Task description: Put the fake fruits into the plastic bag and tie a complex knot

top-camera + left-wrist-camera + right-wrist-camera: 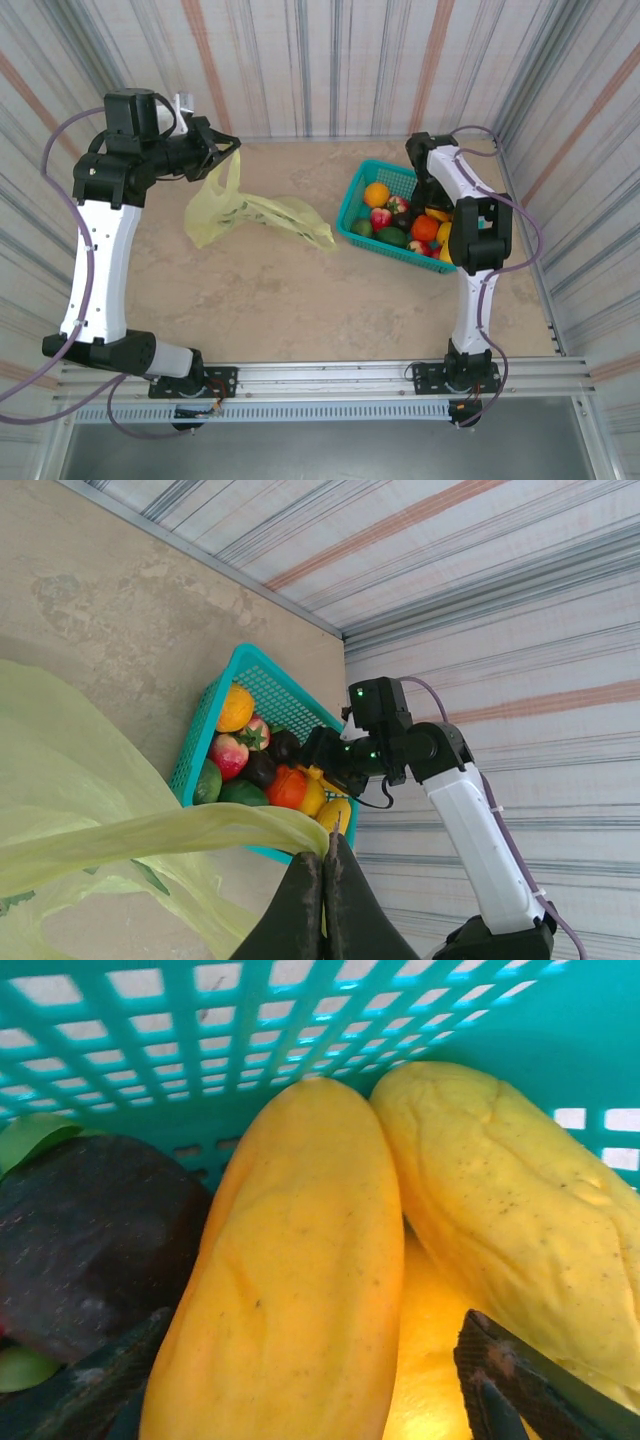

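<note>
**Status.** The fruits (400, 222) all lie in the basket (365, 180) at the right of the counter (280, 310). None is in the bag (250, 215), which lies slack on the counter to the left of the basket, lifted at one point. No knot is made.

**Left hand** (325, 865): fingers pressed together, pinching a strip of the bag.

**Right hand** (315, 1320): fingers spread, down in the basket, one on each side of a long yellow fruit (290, 1240).

**Hazards, as judged:**
1. Slip. The yellow fruit is glossy and rounded, and a second yellow fruit (500, 1180) lies touching it. A finger closing into that seam may wedge there or squeeze the fruit out.
2. Basket drag. A finger caught in the mesh wall would lift or shove the basket.
3. Flat mouth. The bag's mouth appears to sag nearly shut. A fruit released over it may land on the film and roll across the counter.
4. Lost pinch. The strip is thin, and a fruit's weight could pull it from the left hand.
</note>
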### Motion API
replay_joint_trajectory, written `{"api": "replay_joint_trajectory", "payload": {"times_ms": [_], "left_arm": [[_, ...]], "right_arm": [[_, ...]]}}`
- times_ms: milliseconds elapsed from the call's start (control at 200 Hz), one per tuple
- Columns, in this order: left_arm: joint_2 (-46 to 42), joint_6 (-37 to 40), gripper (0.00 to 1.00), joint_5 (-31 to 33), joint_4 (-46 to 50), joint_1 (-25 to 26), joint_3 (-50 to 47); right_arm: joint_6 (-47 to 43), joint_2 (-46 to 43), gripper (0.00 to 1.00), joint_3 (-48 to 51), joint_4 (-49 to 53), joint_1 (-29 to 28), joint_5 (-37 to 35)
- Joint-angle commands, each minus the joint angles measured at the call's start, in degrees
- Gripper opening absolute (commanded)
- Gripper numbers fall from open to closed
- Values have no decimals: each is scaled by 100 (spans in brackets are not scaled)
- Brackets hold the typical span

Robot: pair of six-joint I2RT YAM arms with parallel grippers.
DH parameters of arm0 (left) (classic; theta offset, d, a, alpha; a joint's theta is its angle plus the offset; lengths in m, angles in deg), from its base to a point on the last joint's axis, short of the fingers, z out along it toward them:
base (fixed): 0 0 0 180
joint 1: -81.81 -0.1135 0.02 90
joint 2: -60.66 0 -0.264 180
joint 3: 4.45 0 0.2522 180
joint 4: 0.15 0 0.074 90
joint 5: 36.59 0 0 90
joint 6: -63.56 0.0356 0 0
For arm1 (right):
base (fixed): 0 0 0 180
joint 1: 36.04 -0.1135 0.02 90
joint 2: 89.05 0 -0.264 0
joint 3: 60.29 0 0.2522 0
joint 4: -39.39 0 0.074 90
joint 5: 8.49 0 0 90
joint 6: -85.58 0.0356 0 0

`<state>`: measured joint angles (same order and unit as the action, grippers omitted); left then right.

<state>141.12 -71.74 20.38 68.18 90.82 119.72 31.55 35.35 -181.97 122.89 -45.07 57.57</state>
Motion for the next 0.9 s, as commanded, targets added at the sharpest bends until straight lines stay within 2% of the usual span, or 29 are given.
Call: {"api": "replay_joint_trajectory", "payload": {"times_ms": [0, 195, 346, 486, 526, 651, 806, 897], "left_arm": [[32, -22, 0, -71, -23, -27, 137], [-22, -23, 0, -80, -19, -40, 86], [-75, -32, 0, -76, -23, -57, 38], [-101, -23, 0, -162, -62, -58, -88], [-118, -29, 0, -195, -93, -58, -130], [-151, 42, 0, -245, -55, -66, -146], [-130, 216, 0, -360, 156, -104, -33], [-61, 387, 0, -511, 331, -141, 161]], "right_arm": [[-195, 158, 65, -140, 133, -22, -414], [-217, 22, 49, -174, 87, 16, -250], [-204, -311, 48, -278, 180, -52, -335], [-147, -814, 48, -415, 216, -149, -126], [-134, -975, 47, -483, 224, -188, 49], [-226, -1598, 36, -546, 1, -436, 726], [-513, -2269, 36, -586, -405, -908, 1707], [-635, -2610, 37, -563, -816, -1160, 2538]]}}
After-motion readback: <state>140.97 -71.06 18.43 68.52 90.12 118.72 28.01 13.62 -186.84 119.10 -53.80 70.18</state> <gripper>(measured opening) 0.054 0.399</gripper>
